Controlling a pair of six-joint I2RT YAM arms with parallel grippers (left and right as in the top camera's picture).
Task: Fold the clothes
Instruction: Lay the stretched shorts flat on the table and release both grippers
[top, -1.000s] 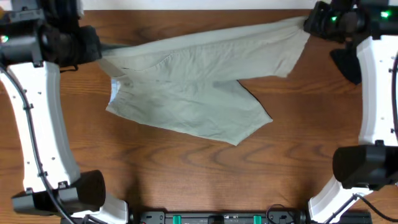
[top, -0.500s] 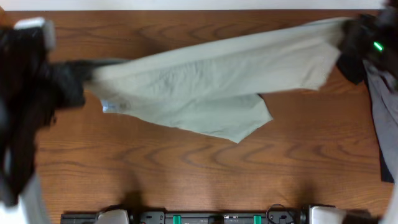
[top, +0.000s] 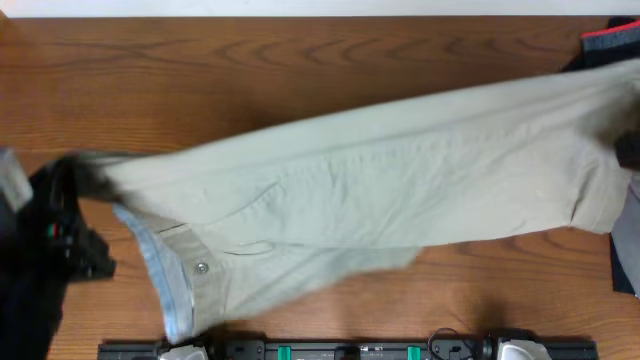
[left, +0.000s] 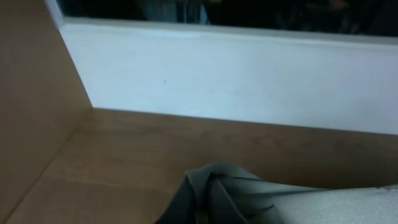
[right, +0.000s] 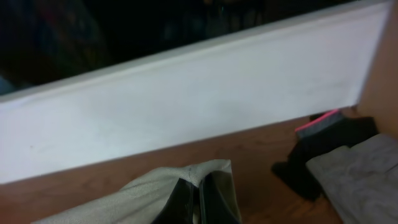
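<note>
The clothes (top: 380, 190) are a light khaki pair of shorts, held stretched out in the air across the whole table, close under the overhead camera. The pale blue waistband lining (top: 160, 270) and a button hang at the lower left. My left gripper (top: 72, 180) is shut on the left end; in the left wrist view the bunched cloth (left: 230, 193) covers the fingers. My right gripper (right: 199, 199) is shut on the other end of the cloth (right: 155, 186). It is hidden in the overhead view.
A black garment with red trim (top: 608, 42) lies at the back right corner, also in the right wrist view (right: 329, 134). A grey garment (right: 364, 174) lies beside it, at the right edge (top: 626, 240). A white wall (left: 249, 74) borders the wooden table (top: 300, 70) at the back.
Both arms have lifted the shorts off the table and pulled them taut. The cloth now looks much larger and has shifted toward the front edge.
</note>
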